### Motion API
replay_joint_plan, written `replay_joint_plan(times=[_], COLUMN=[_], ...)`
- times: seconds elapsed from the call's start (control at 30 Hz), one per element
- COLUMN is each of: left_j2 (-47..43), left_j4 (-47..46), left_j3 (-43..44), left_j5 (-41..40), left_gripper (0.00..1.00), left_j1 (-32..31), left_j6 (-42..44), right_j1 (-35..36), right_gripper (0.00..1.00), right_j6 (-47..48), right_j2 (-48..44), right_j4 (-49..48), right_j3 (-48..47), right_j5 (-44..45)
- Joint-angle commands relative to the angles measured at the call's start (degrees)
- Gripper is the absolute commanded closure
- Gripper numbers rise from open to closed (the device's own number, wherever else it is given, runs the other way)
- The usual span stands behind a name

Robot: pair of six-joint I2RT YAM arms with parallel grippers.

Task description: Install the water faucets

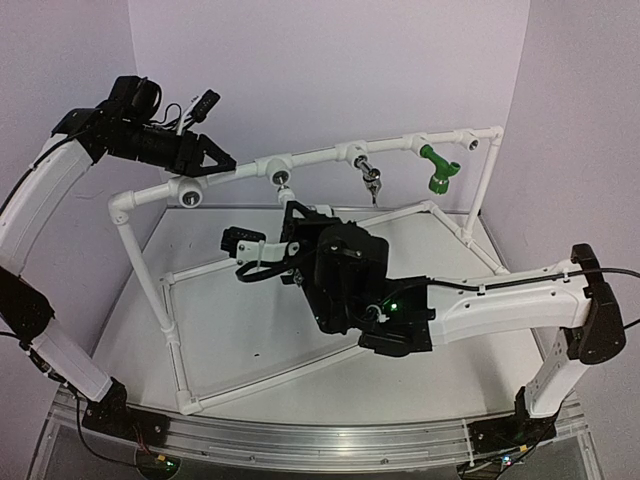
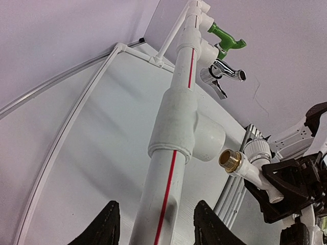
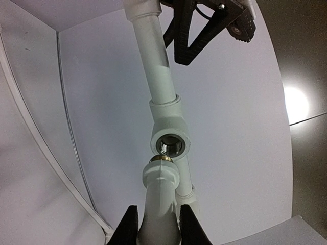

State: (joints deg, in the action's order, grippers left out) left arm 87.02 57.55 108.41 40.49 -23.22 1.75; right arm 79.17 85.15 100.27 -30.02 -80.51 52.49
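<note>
The right pincer [image 3: 158, 212] is closed narrowly on the white tap [image 3: 161, 189], which is held between its two fingers by the body. The brass thread [image 3: 162, 160] of this tap is pointed at the open round socket [image 3: 171, 145] of a fitting on the top pipe [image 3: 153, 61]; it is seen just beside the mouth of the socket and not inside it. The left pincer [image 2: 157, 205] is placed around the same pipe, a little further to the left, with one finger on each side and a small gap visible on both sides, so the pipe is not gripped. Further along the pipe, a chrome tap [image 2: 225, 74] and then a green tap [image 2: 227, 40] are already mounted in their fittings. The pipe is the upper bar of a white frame [image 1: 150, 280], which is standing on the pale worktop [image 1: 250, 320].
</note>
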Motion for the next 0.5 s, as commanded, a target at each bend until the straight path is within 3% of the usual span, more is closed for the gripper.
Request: replay_joint_plan(times=[0.0, 0.47], left_j2=[2.2, 1.7], left_j4=[11.4, 11.4], left_j3=[-0.9, -2.1], left_j5=[3.3, 4.4], left_gripper=[0.55, 0.62], left_j1=[-1.7, -1.7], left_j6=[1.2, 1.1], right_j1=[0.2, -2.4], right_gripper=[1.0, 1.0], right_j6=[3.5, 4.3], right_j2=[1.1, 3.5], right_j4=[-5.8, -7.2], right_j3=[-3.8, -5.9], right_j5=[1.8, -0.3])
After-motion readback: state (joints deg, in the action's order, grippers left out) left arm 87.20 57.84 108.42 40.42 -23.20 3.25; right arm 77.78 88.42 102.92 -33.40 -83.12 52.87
